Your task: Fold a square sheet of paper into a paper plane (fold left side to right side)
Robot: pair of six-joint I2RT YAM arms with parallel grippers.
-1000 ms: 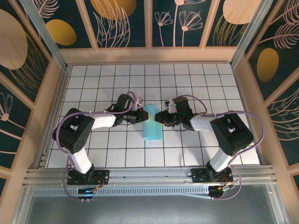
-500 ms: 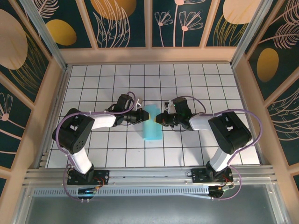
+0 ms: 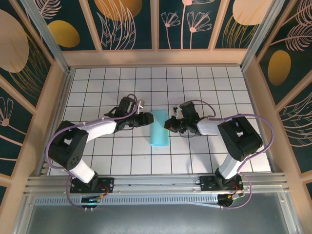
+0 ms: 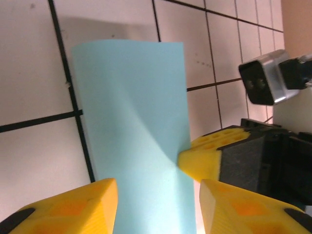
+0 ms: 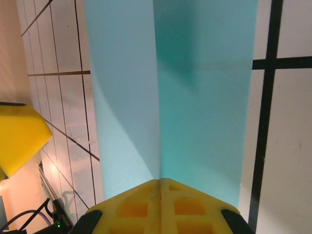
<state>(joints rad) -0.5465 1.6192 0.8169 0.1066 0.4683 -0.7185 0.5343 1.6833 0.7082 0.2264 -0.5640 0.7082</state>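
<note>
White-tiled worktop [image 3: 97, 83]: the left end effector [image 3: 147, 118] has let go and drawn back, fingers spread. The right end effector [image 5: 160, 183], pressed together, pinches the square sheet of paper [image 3: 159, 129] at its tips, so the fold looks made.

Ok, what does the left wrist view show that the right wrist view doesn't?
Left wrist: the left pincer open over the light teal-blue folded paper sheet, plus the silver camera block on the other arm. Right wrist: the right pincer shut on the sheet's edge, a crease running from its tips. Both: the sheet on the white grid-tiled table and the opposite pincer's yellow fingertip.
</note>
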